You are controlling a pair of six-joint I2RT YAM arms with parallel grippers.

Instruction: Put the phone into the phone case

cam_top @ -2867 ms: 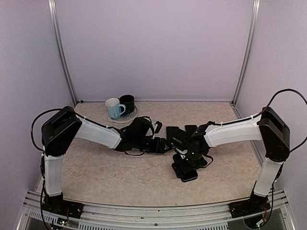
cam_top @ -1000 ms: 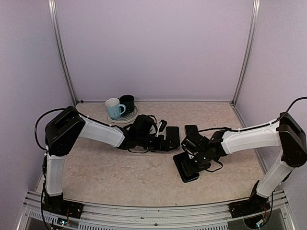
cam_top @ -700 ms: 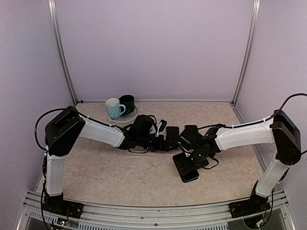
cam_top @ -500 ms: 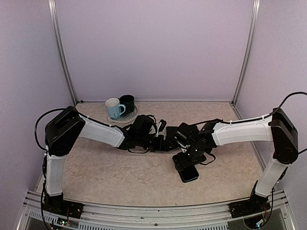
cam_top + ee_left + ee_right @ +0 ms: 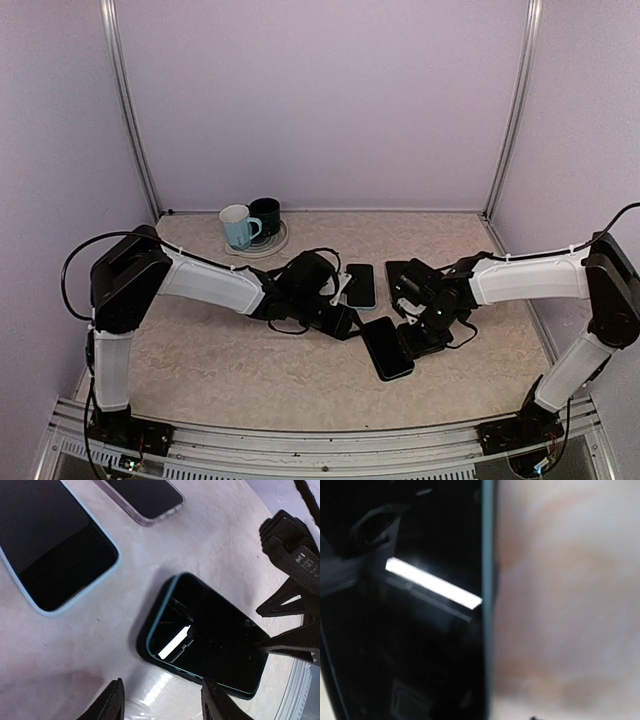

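A black phone (image 5: 387, 350) lies screen-up inside a dark teal phone case (image 5: 148, 639) on the table, between the two arms. In the left wrist view the phone (image 5: 212, 635) is just beyond my left gripper (image 5: 165, 702), whose jaws stand apart with nothing between them. My right gripper (image 5: 418, 330) is at the phone's far right edge. Its fingers (image 5: 280, 602) are spread, and one tip touches the case rim. The right wrist view shows only the phone's glossy screen (image 5: 405, 620) and teal edge, with no fingers in sight.
A phone in a light blue case (image 5: 360, 285) lies just behind the left gripper. A phone in a clear case (image 5: 145, 497) lies beside it to the right, partly under the right arm. Two mugs (image 5: 250, 224) stand on a plate at the back left.
The right gripper has slid off the top of the phone to its right edge, uncovering it. The left gripper has swung from the light blue phone toward the cased phone. Both sets of jaws have narrowed.
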